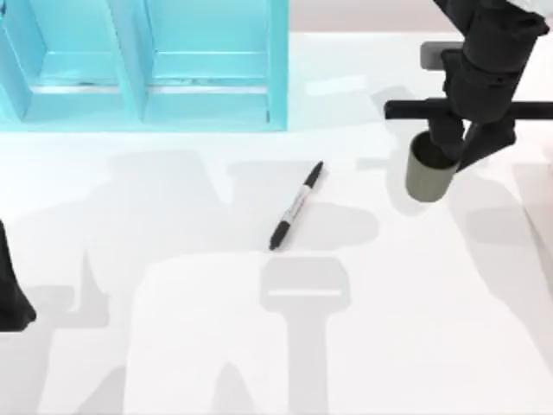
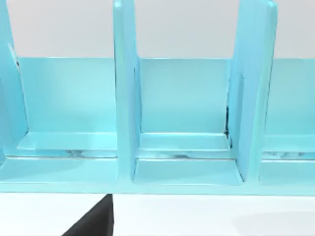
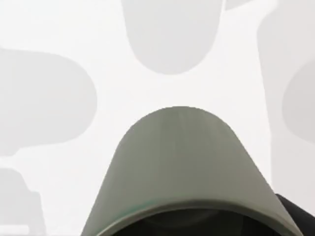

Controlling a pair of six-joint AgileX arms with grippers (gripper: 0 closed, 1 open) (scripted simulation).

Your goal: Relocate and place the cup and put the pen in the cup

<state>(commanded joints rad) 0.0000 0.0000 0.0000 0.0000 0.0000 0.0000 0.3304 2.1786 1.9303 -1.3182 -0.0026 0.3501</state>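
Two things matter here, and the right gripper [image 1: 455, 154] is on one of them: it sits at the cup [image 1: 429, 175] at the table's [image 1: 173, 346] right side, fingers straddling the rim, apparently clamped on the wall. From the right wrist, the cup [image 3: 182, 167] looms large just under the camera, and a dark finger [image 3: 295, 211] peeks past its rim. So the relocation step looks to be in hand, with the cup held upright. The pen [image 1: 296, 206] lies flat near the middle, well apart from the cup, slanted with one end toward the blue rack [image 1: 147, 69]. The left arm [image 1: 13, 294] idles at the left edge; its fingers I cannot tell. Next call: set the cup down upright somewhere reachable, release cleanly, then go for the pen.
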